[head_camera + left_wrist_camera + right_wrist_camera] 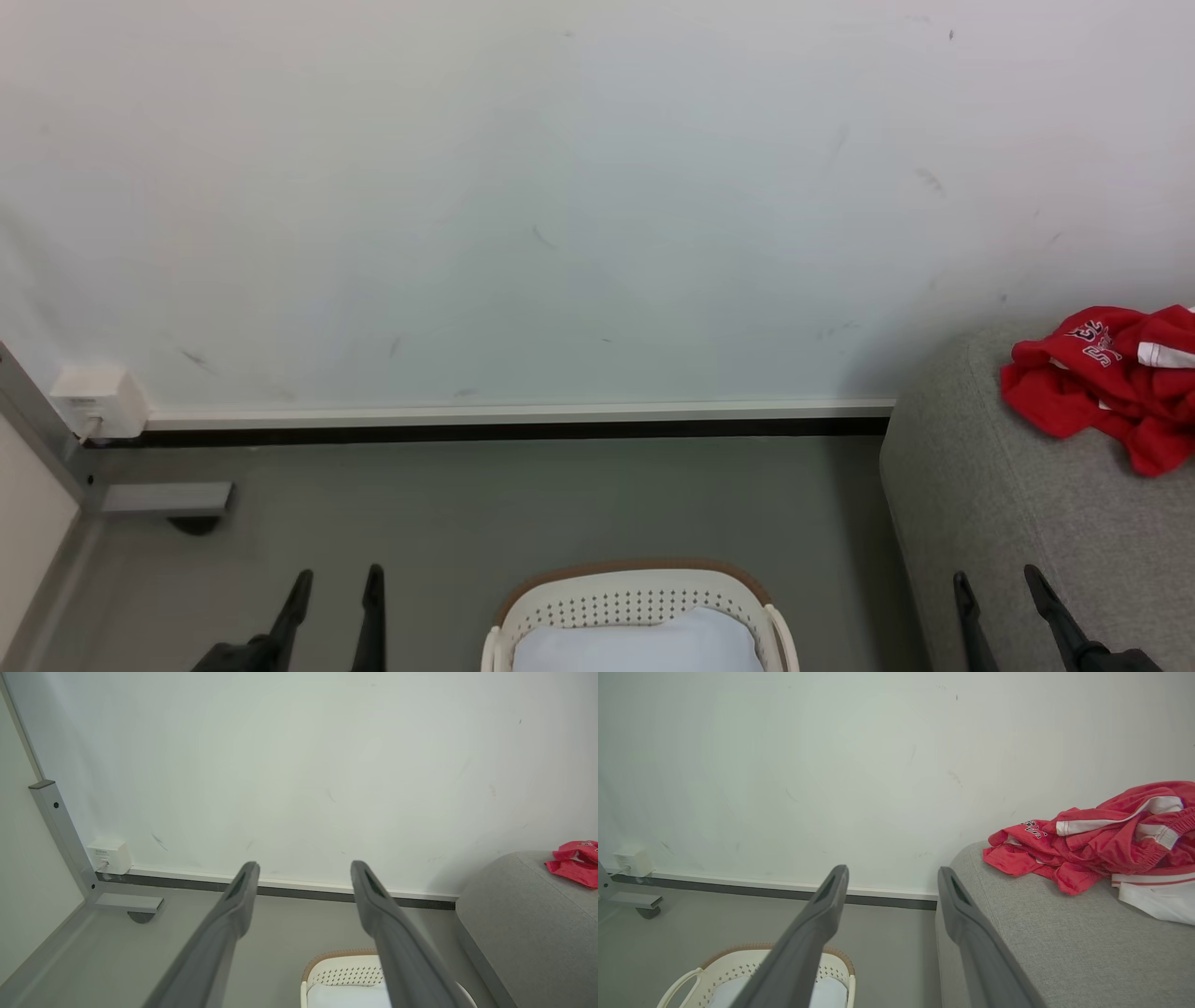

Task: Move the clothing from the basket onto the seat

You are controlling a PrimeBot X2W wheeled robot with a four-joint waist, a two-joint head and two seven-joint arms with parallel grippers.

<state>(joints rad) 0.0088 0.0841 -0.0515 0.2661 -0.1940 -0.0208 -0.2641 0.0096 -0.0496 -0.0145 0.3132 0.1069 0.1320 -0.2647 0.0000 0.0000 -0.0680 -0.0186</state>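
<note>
Red clothing (1111, 387) lies crumpled on the seat (1008, 541) in the head view, near the seat's far edge by the wall (560, 187), and it is cut off by the picture's right side. The basket (644, 597) stands on the floor (523, 504) just beside the seat's rounded end. What shows of its inside holds a pale pad (635, 649) with no red on it. The left gripper (339, 574) and the right gripper (995, 576) rise from the bottom, each with fingers parted and nothing between them.

From the left wrist view, the left gripper's fingers stand wide apart and empty above the floor. The basket's far rim peeps between them, and the clothing shows small at the seat's far corner.

From the right wrist view, the right gripper is likewise spread and empty, one finger over the basket and the other over the seat's end. The heap shows white panels, striped trim and lettering too folded to read, and I cannot tell how many garments it holds.

I judge the move done or nearly so. The basket's near part is cut off in every view, so a garment could remain there.
</note>
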